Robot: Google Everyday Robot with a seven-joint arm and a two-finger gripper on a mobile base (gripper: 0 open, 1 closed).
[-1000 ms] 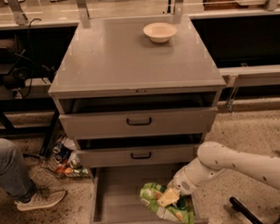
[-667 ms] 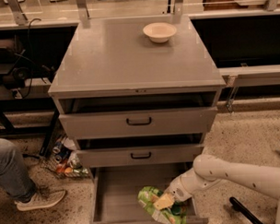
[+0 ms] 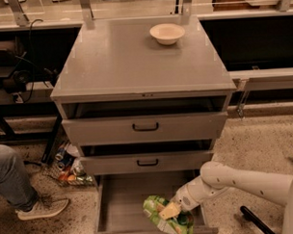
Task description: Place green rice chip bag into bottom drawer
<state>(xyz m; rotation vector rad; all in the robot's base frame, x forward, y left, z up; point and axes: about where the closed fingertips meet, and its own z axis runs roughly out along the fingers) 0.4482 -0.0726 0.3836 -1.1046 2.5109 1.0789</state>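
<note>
Clamped one green rice chip bag (image 3: 158,208) in the pincer (image 3: 170,210) over the middle of the bottom drawer (image 3: 120,201). Counted three drawers (image 3: 145,128), one cream bowl (image 3: 167,33) at one o'clock on the table (image 3: 116,67).

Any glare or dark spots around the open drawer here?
Camera view: mild sheen on the grey cabinet top; gaps above the two upper grey drawers in deep shadow; open grey bottom drawer dim but readable; hand at the crinkly bright-green chip bag, evenly lit.
</note>
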